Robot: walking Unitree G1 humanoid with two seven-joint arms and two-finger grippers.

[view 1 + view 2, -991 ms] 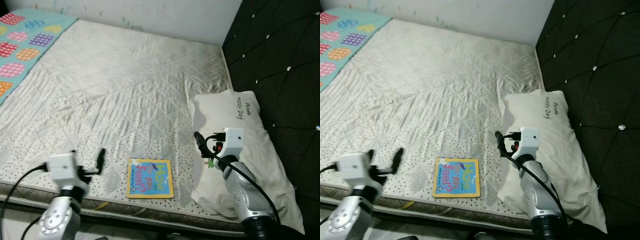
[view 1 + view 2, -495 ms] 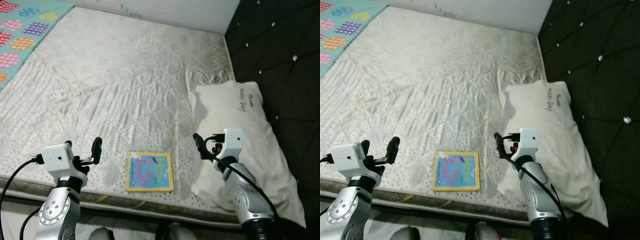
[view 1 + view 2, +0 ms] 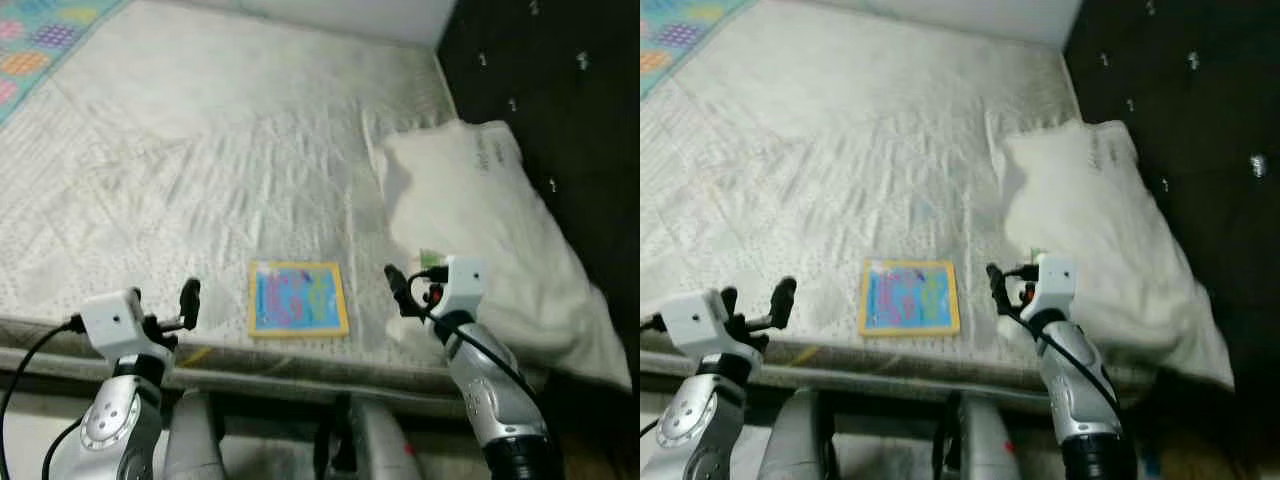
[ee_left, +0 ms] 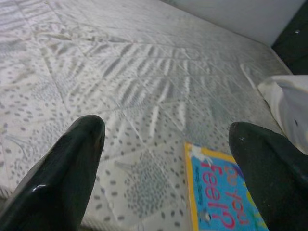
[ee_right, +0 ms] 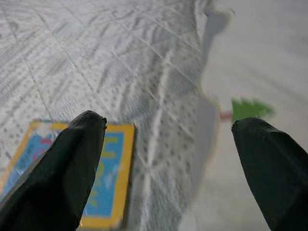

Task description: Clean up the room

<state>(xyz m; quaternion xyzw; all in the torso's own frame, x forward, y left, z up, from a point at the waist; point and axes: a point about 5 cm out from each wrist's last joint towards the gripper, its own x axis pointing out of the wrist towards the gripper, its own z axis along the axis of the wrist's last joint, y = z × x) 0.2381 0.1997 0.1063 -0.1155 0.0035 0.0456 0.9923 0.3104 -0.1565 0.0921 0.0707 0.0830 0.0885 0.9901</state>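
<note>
A blue children's book with a yellow border (image 3: 298,298) lies flat on the white mattress (image 3: 200,170) close to its front edge. My left gripper (image 3: 178,301) hovers open just left of the book, over the mattress edge; the book's corner (image 4: 221,192) shows between its fingers in the left wrist view. My right gripper (image 3: 398,290) stands open to the right of the book, by the near corner of a white pillow (image 3: 490,220). In the right wrist view the book (image 5: 103,168) lies at the lower left, partly behind the left finger, and the pillow bears a green mark (image 5: 250,109).
A dark tufted headboard (image 3: 560,90) runs along the right side behind the pillow. A patterned teal blanket (image 3: 40,30) lies at the far left. Below the mattress edge my own legs (image 3: 370,440) show above the floor.
The whole picture has shifted and blurred: the camera has tilted down and moved, so the mattress edge and my legs show more. Both grippers have moved lower beside the book.
</note>
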